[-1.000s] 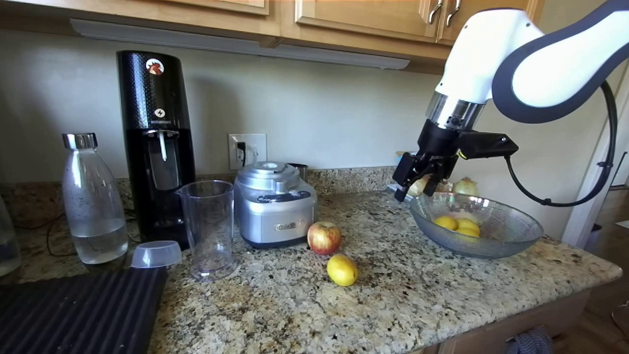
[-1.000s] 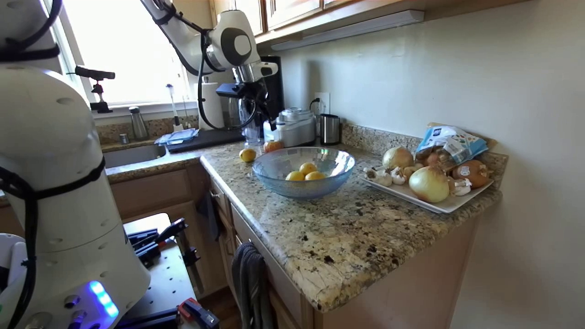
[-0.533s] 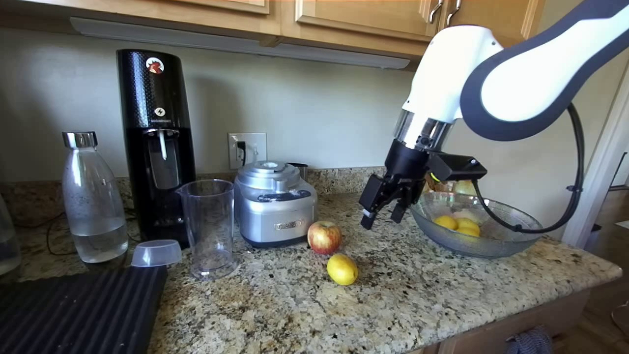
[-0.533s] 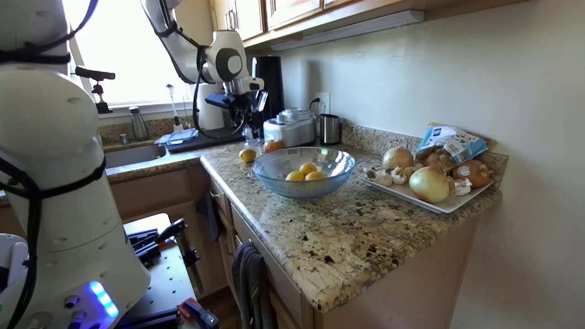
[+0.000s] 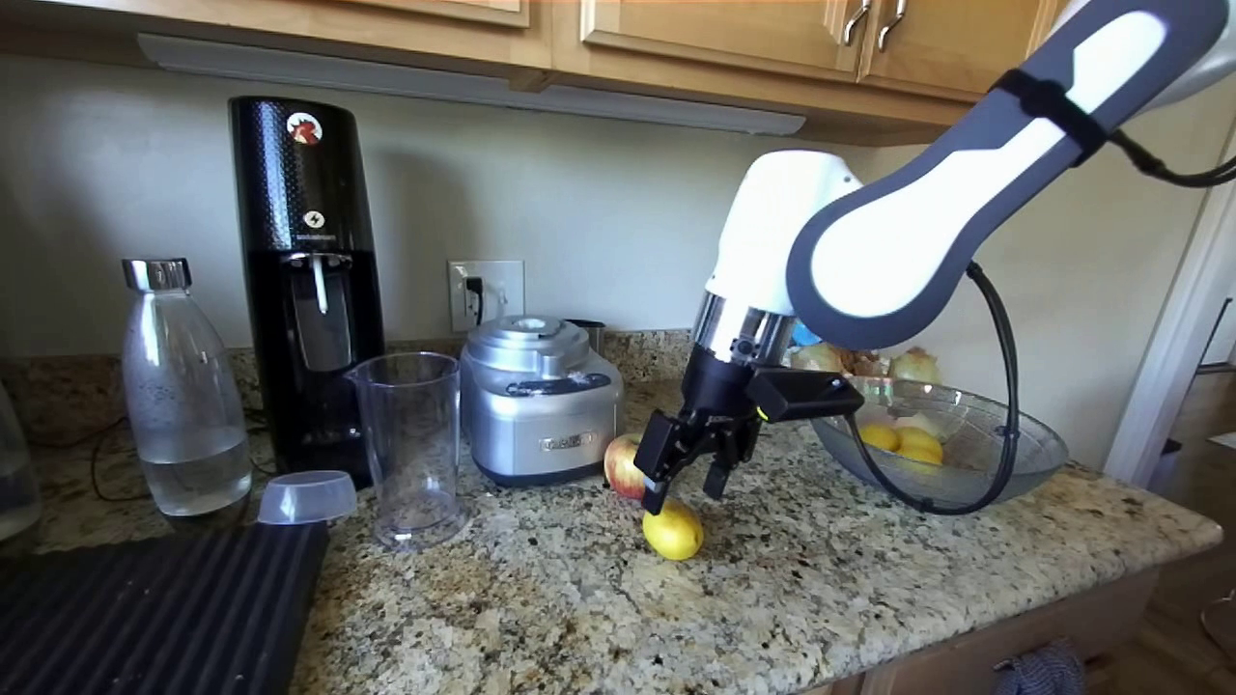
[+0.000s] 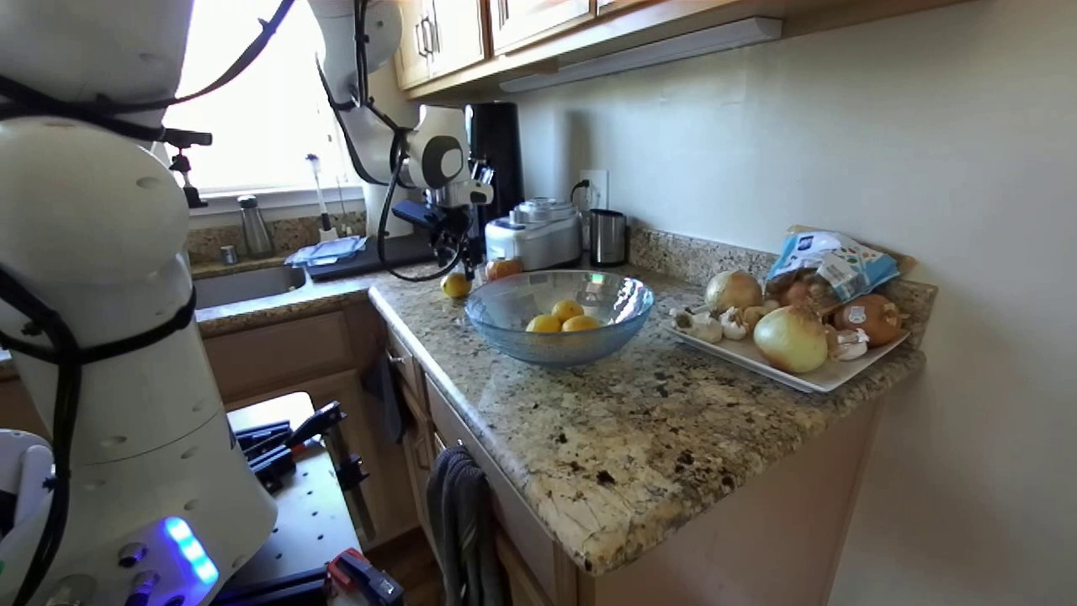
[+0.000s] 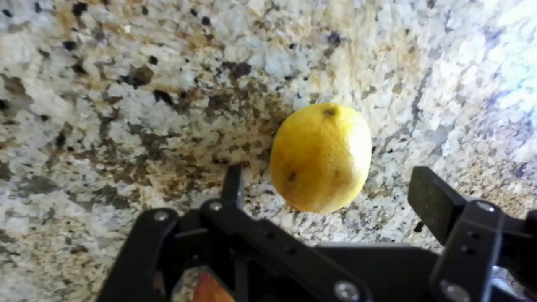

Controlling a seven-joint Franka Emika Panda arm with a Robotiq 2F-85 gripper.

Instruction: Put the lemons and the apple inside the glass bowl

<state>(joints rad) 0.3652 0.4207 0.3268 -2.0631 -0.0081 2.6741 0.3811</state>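
One yellow lemon (image 5: 674, 534) lies on the counter beside the red apple (image 5: 625, 461); both also show in an exterior view as the lemon (image 6: 455, 286) and apple (image 6: 503, 268). Three lemons (image 6: 568, 311) rest inside the glass bowl (image 6: 555, 349), which also shows in an exterior view (image 5: 1038, 458). My gripper (image 5: 684, 496) is open and empty, low above the counter by the lone lemon. In the wrist view the lemon (image 7: 321, 157) sits between and slightly ahead of the open fingertips (image 7: 327, 174), with space on both sides. A sliver of apple (image 7: 209, 289) shows through the gripper linkage.
A silver appliance base (image 5: 546, 415) stands behind the apple. A tall clear cup (image 5: 410, 454), a black machine (image 5: 307, 290) and a glass bottle (image 5: 183, 405) stand farther along. A tray (image 6: 808, 383) of onions and garlic lies beyond the bowl. The arm's cable (image 5: 1009, 425) hangs before the bowl.
My gripper has moved down and away from the bowl toward the lone lemon and the apple, staying open. The fruits and the bowl have not moved.
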